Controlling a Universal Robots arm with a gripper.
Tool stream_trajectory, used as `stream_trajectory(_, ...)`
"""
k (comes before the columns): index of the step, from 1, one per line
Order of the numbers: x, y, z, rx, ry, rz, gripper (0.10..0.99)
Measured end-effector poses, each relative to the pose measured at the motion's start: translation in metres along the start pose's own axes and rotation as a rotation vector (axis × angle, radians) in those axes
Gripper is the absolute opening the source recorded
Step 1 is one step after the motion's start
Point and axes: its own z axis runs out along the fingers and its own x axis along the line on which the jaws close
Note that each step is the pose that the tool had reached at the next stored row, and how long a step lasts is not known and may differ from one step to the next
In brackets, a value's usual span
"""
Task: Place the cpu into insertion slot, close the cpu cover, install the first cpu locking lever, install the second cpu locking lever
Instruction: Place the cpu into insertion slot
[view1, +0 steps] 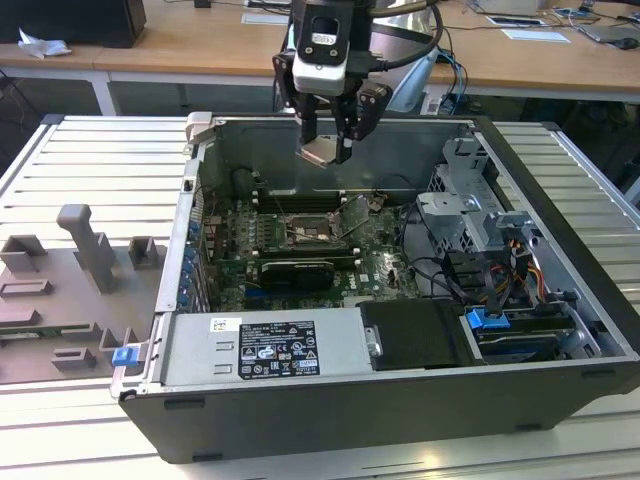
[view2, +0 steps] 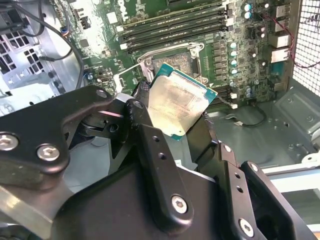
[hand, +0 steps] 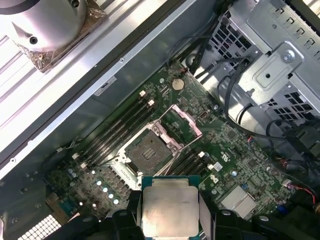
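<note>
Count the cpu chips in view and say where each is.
1. The cpu is held in the gripper above the open case, not yet in the insertion slot. More may be hidden inside.

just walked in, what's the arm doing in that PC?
The arm's end effector is gripping the cpu by its edges, holding it in the air above the open case. Below it, the slot is empty and its cover is flipped up beside it. The cpu is not in the slot yet.
</note>
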Motion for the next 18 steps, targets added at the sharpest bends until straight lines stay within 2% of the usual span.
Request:
stream_trajectory(8, 0.0001, 0.0001, 0.0002, 0.006, -0.0088, 0.049, 0.545)
stream_trajectory(18, 0.0001, 0.0, 0.0017, 0.011, -0.0189, 0.164, 0.545)
